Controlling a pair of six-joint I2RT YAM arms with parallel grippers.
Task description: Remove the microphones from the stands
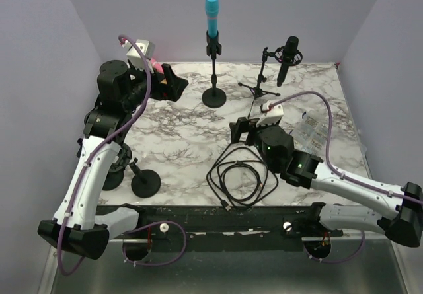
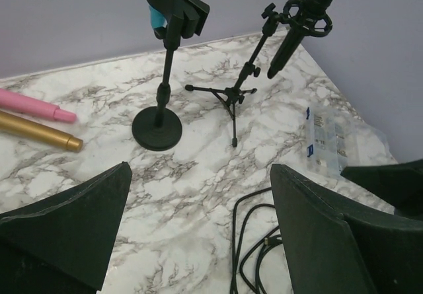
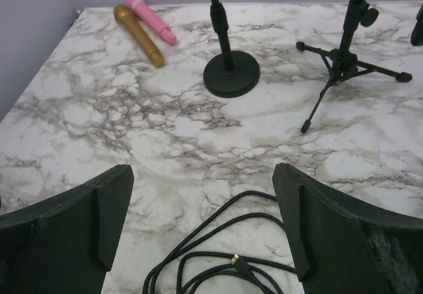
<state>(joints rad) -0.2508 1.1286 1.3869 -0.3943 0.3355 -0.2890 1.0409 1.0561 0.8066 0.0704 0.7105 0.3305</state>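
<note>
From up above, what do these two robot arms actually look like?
The left arm and right arm both have white shells between black joints, a lilac cable looped along each. A small white camera box tops each wrist. The fingers are black wedges.

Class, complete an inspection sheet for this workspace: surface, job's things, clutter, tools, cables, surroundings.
Surface: marbled table, no spills seen.
Job's things: blue mic upright in the clip of a round-base stand; black mic hanging from a tripod stand.
Clutter: pink mic and gold mic lying side by side; plastic box; black round base near the left arm.
Tools: left tool open, empty; right tool open, empty.
Cables: black cable coiled loose on the table.
Surroundings: plain lilac walls.
</note>
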